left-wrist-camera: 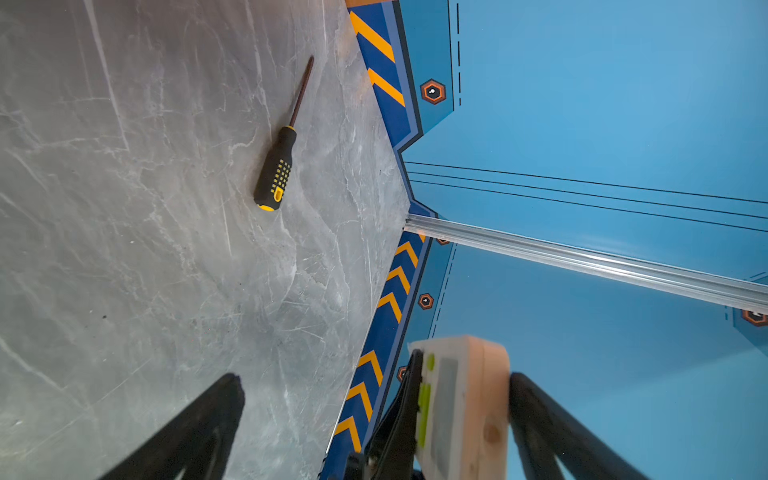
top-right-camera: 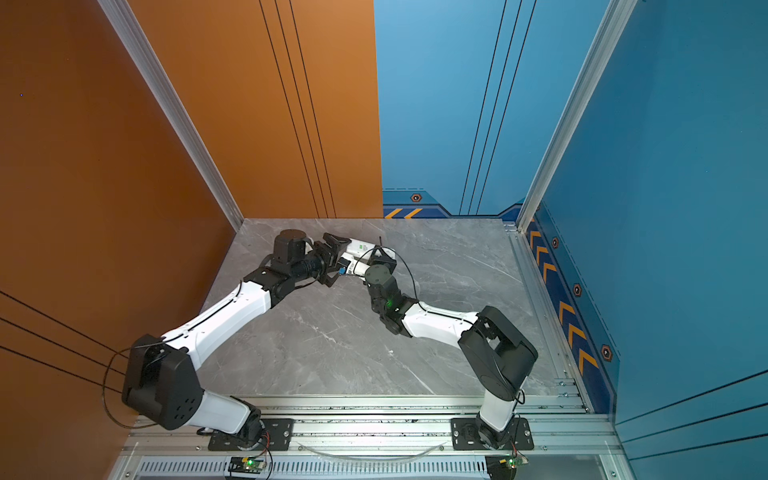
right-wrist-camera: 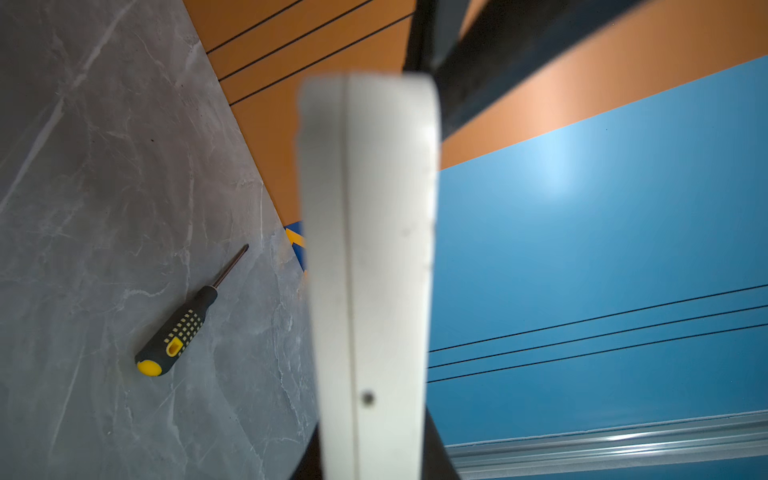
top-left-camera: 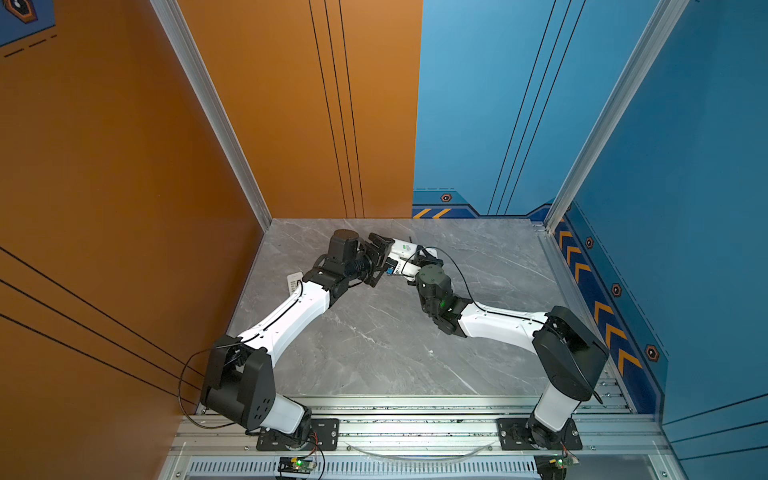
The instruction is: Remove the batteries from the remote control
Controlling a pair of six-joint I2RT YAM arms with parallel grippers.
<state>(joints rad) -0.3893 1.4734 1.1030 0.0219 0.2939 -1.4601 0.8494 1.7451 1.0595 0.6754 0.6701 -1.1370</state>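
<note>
Holding the remote control up off the surface looks like the point here. In both top views the right hand is clamped tight on one end, prob. to steady it and present it to the left hand. That one is spread fully, gripping nothing, w/ a finger either side of the remote's other end. Both arms reach far fwd, elbows out, wrists turned toward each other near the back wall.

Left wrist view: remote control sits btwn the spread fingers, close to one, button face showing. Screwdriver lies on the surface.

Right wrist view: remote control seen edge-on, pinched at its near end.

No batteries visible in any view. Presumably they're inside the remote; can't tell whether the cover is on.
</note>
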